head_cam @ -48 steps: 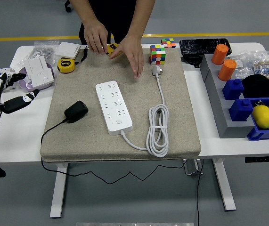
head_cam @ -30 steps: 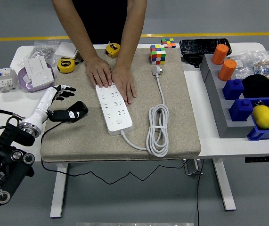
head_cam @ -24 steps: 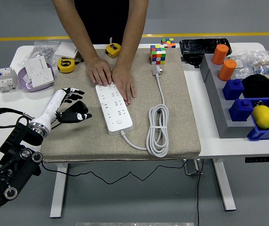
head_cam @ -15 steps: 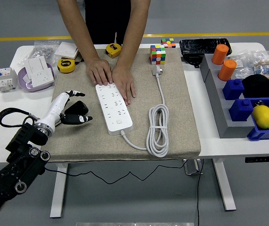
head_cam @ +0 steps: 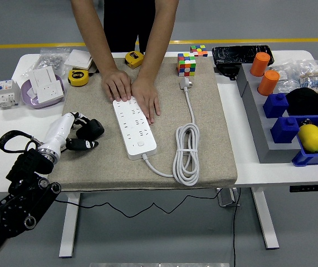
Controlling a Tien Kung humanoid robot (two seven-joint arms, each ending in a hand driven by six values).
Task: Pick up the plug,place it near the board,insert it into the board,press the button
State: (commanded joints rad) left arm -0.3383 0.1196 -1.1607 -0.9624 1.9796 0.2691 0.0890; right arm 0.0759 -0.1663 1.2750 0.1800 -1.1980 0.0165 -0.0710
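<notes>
The black plug lies on the left part of the beige mat, its thin black cable running off the mat's front edge. My left hand comes in from the lower left, its white fingers curled over the plug's left end with the thumb just below it. The white power board lies in the mat's middle, its button near the front end. A person at the far side presses both hands flat on the board's far end. My right arm is out of view.
The board's white cord lies coiled to its right. A colour cube and two tape measures sit at the mat's far edge. White sockets lie at far left. Grey shelf, blue bins, orange cups and a lemon stand right.
My left arm swung in from the left edge to the plug, and its fingers curled around it. The person's hands moved from the back of the mat onto the board and stayed.
</notes>
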